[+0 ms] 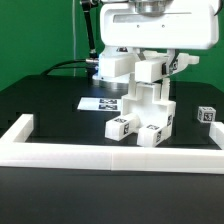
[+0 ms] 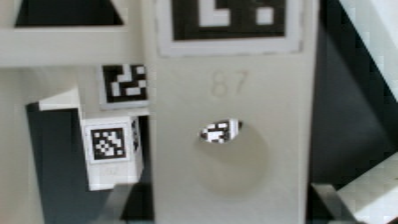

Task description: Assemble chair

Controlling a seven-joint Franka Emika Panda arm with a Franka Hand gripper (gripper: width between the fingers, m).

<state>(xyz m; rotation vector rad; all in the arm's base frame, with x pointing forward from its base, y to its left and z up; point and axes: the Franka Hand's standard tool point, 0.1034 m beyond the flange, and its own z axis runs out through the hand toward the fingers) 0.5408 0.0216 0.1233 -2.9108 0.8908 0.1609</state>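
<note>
- Jaws sit either side of the chair (image 1: 140, 108) at its flat plate (image 2: 222, 130). A dark fingertip (image 2: 121, 205) shows at each plate edge in the wrist view. Can't tell if I'm clamped on or just close.
- Chair is a part-built white stack, standing mid-bench right under my wrist, with tagged blocks at its foot.
- Plate fills the wrist view: big tag at one end, round hole with a small tag showing through it, and more tagged parts behind one edge.
- Loose tagged block (image 1: 206, 115) sits well apart, toward the exterior view's right.
- Marker board (image 1: 100, 102) lies flat just behind the chair, toward the exterior view's left.
- Border wall (image 1: 110, 156) runs along the front and turns back at the exterior view's left.
- Bench (image 1: 50, 100) is black.
</note>
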